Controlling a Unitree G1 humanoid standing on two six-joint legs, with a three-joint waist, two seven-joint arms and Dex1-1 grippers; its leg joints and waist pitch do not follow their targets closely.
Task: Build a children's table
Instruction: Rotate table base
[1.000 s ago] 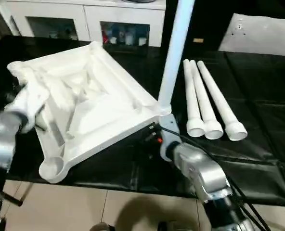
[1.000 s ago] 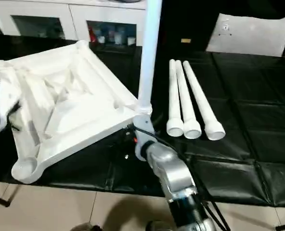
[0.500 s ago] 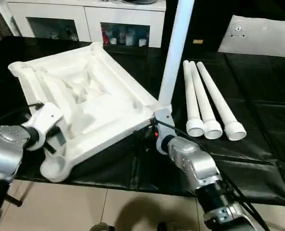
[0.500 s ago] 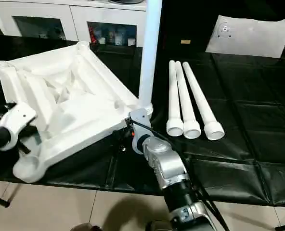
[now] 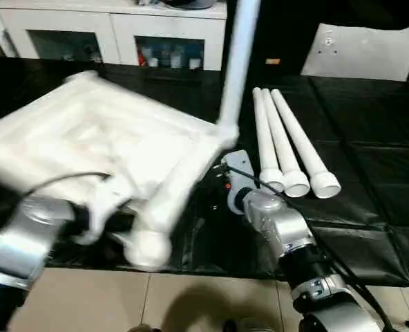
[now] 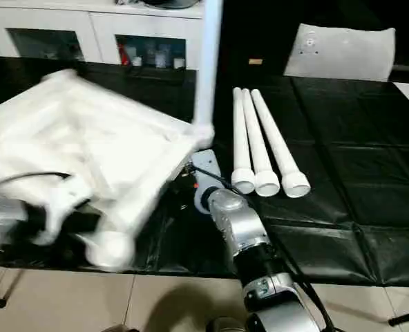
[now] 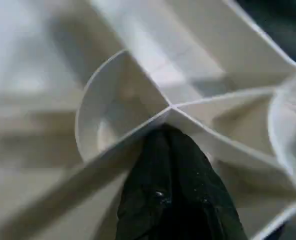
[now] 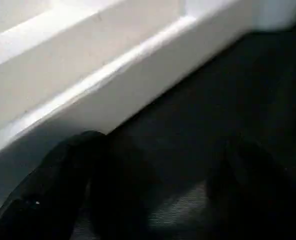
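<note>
In the left eye view, the children's table (image 5: 94,138) is seen upside down and blurred on the black mat (image 5: 370,166), one leg (image 5: 238,62) standing upright in its far right corner socket. Three loose legs (image 5: 287,142) are laid side by side to its right. In the left wrist view, the left gripper (image 7: 170,145) is clenched on the table at a rib junction, holding it. In the right wrist view, the right gripper (image 8: 153,170) is spread wide beside the table's rim.
</note>
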